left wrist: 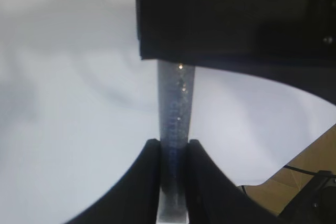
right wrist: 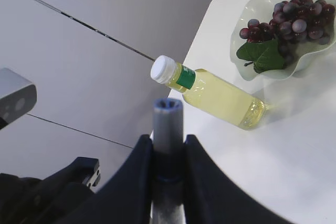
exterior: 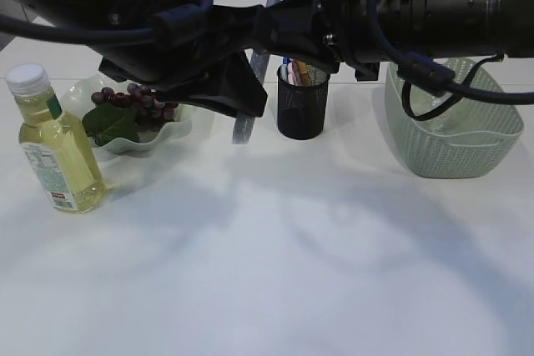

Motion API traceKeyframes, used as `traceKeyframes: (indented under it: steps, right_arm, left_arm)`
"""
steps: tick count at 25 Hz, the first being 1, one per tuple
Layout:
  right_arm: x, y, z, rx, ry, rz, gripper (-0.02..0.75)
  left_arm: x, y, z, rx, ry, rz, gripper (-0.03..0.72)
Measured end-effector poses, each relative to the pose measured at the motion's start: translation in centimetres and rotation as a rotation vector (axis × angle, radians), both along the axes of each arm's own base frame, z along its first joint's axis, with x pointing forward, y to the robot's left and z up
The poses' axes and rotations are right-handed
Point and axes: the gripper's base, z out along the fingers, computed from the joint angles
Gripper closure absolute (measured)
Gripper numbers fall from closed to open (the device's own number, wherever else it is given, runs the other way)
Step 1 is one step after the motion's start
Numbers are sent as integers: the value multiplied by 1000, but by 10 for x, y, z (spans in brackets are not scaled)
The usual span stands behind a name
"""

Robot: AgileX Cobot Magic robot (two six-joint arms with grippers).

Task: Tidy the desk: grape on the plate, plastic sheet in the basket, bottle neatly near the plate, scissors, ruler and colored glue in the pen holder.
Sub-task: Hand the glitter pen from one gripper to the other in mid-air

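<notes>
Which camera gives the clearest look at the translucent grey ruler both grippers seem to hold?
The left wrist view: the translucent grey ruler runs up the frame, printed markings visible, from between the left gripper fingers. The right wrist view shows only its end. The exterior view shows bits behind the arms.

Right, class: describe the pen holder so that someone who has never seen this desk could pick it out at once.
Start at the white table and look to its far side, between the pale green basket on the right and the plate of grapes on the left. The pen holder stands there upright. It is the only black mesh cup, with colored items poking out of its top.
</notes>
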Motion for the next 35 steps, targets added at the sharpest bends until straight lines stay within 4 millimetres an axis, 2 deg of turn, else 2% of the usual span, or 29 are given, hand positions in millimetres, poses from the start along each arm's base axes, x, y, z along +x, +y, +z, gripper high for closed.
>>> traceKeyframes:
  steps: [8, 30, 32, 35]
  right_arm:
    - [0, 0, 0, 0, 0, 0, 603]
    - [0, 0, -1, -12, -4, 6, 603]
    - [0, 0, -1, -12, -4, 6, 603]
    - [0, 0, -1, -12, -4, 6, 603]
  left_arm:
    - [0, 0, 0, 0, 0, 0, 558]
    - [2, 1, 0, 2, -10, 4, 421]
    - [4, 4, 0, 2, -10, 15, 370]
    - [6, 7, 0, 8, 2, 22, 218]
